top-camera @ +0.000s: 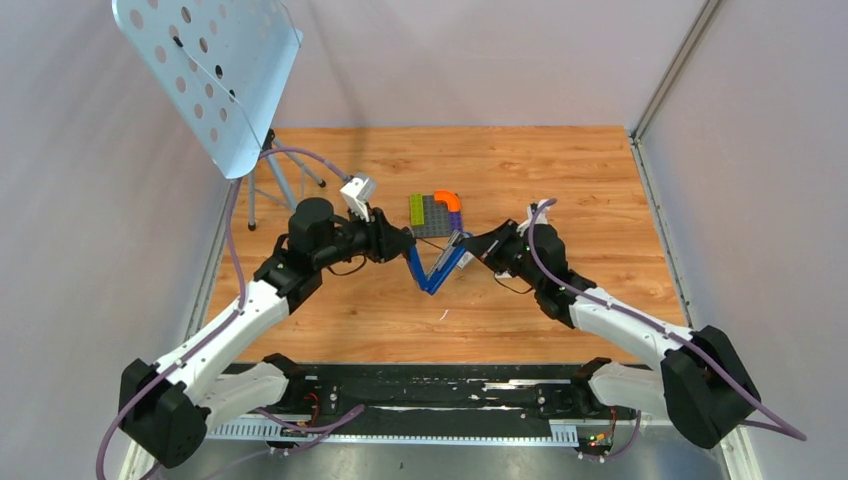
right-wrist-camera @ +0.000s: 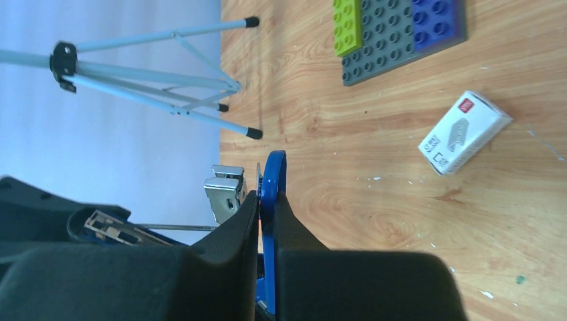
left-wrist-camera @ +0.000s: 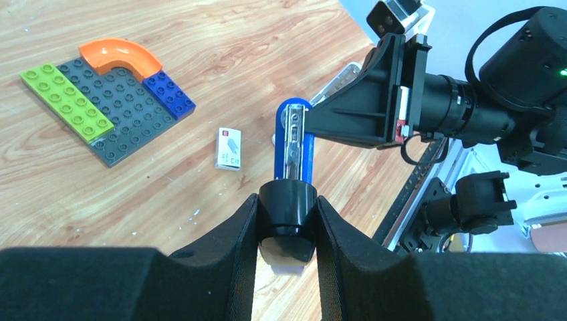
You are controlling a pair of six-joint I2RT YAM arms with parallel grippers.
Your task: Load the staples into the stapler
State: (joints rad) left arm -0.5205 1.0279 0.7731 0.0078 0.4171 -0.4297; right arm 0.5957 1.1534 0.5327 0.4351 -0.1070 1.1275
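The blue stapler (top-camera: 432, 280) is swung open in a V above the table. My left gripper (top-camera: 408, 245) is shut on its black top end (left-wrist-camera: 287, 214); the blue arm with silver metal inside (left-wrist-camera: 294, 137) runs away from that gripper. My right gripper (top-camera: 465, 243) is shut on that same blue arm (right-wrist-camera: 273, 170), with a silver metal part (right-wrist-camera: 224, 190) just beside the fingers. The white staple box (left-wrist-camera: 229, 148) lies on the wood below and also shows in the right wrist view (right-wrist-camera: 465, 132). No loose staple strip is in view.
A grey block plate (top-camera: 436, 213) with green, blue and orange pieces lies just behind the stapler. A perforated light-blue stand (top-camera: 210, 70) rises at the back left, its tripod legs (right-wrist-camera: 200, 100) on the table. White walls enclose the wooden table (top-camera: 600, 180).
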